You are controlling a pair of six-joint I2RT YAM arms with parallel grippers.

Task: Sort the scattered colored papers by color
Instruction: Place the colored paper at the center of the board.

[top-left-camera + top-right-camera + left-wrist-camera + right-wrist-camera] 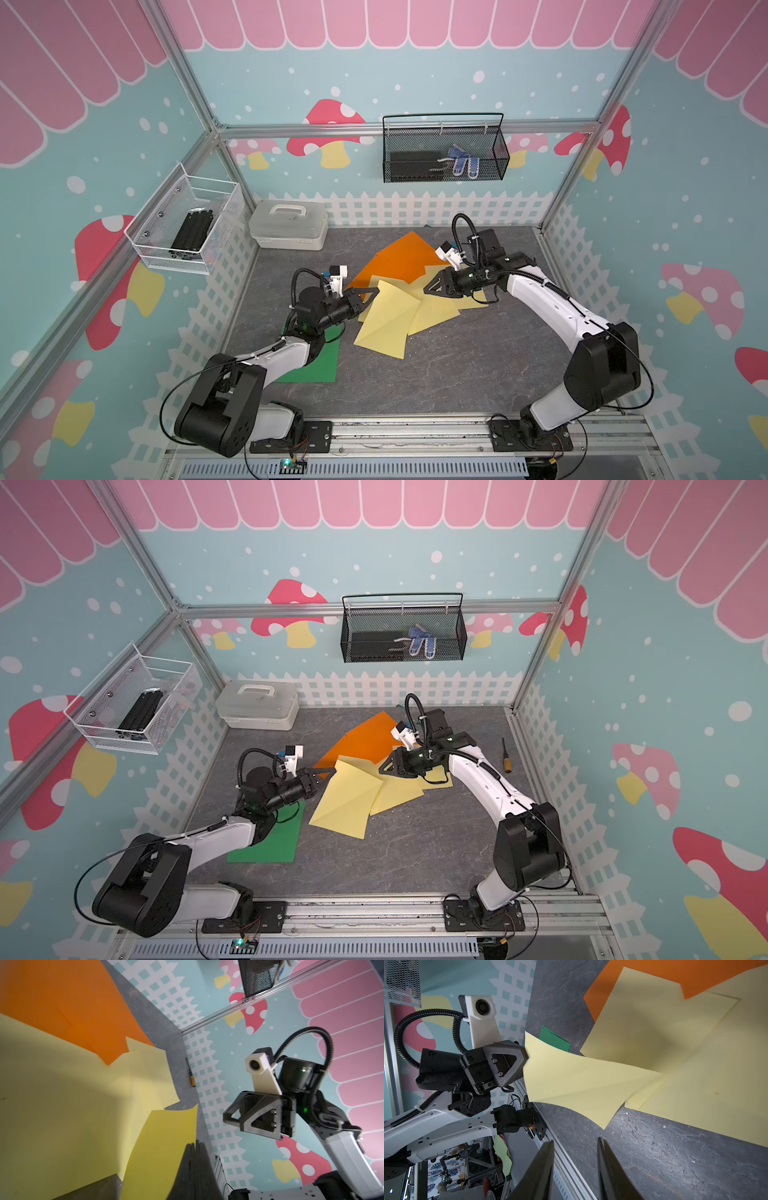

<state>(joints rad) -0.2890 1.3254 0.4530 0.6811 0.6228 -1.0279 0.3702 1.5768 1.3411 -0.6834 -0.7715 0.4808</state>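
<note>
On the table (457,374), one green paper (320,365) lies flat at the left, partly under the left arm. The left jaws are clamped tight on a corner of one yellow paper (384,320), raising it. At least three yellow sheets overlap mid-table, with at least two orange papers (405,257) behind them. The right jaws stand partly apart, empty, over the yellow heap.

Grey tabletop (457,374), orange papers (405,262), yellow papers (436,316), green paper (320,365), box (289,226), screwdriver (505,756)
</note>
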